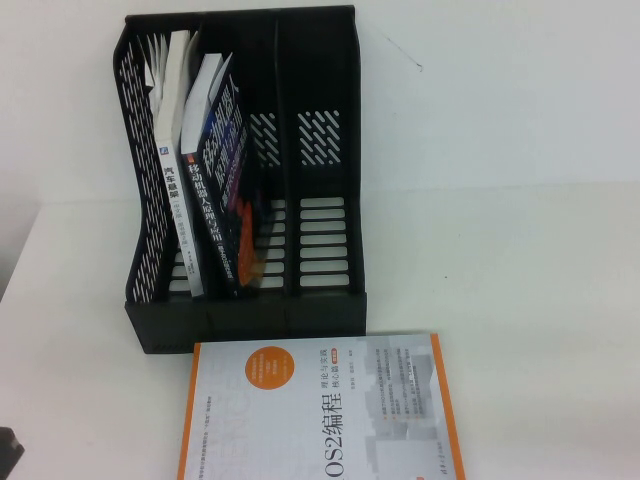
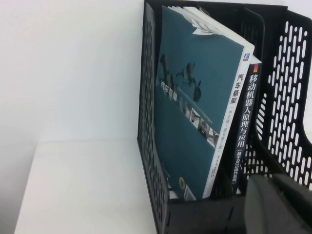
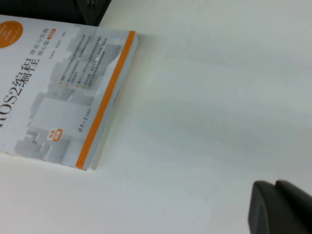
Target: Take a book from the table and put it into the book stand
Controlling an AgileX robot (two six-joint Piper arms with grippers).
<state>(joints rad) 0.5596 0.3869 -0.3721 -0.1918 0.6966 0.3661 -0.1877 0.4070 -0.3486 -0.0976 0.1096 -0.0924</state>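
The book (image 1: 173, 180), a white-spined paperback with black Chinese characters, stands upright in the left compartment of the black book stand (image 1: 325, 300). In the left wrist view its cover (image 2: 195, 107) looks teal-grey with car-part images, inside the book stand (image 2: 287, 87). My left gripper (image 2: 273, 181) is shut and empty, raised beside the stand's front; a dark part of that arm shows at the high view's bottom left corner (image 1: 8, 452). My right gripper (image 3: 275, 187) is shut and empty over the bare white table (image 3: 209, 97), and is out of the high view.
A dark blue book (image 1: 225, 190) leans in the stand next to the white-spined one, and shows in the left wrist view (image 2: 246, 126). An orange-bordered white book (image 1: 320, 415) lies flat in front of the stand; the right wrist view shows it too (image 3: 63, 92). The stand's right compartment holds nothing.
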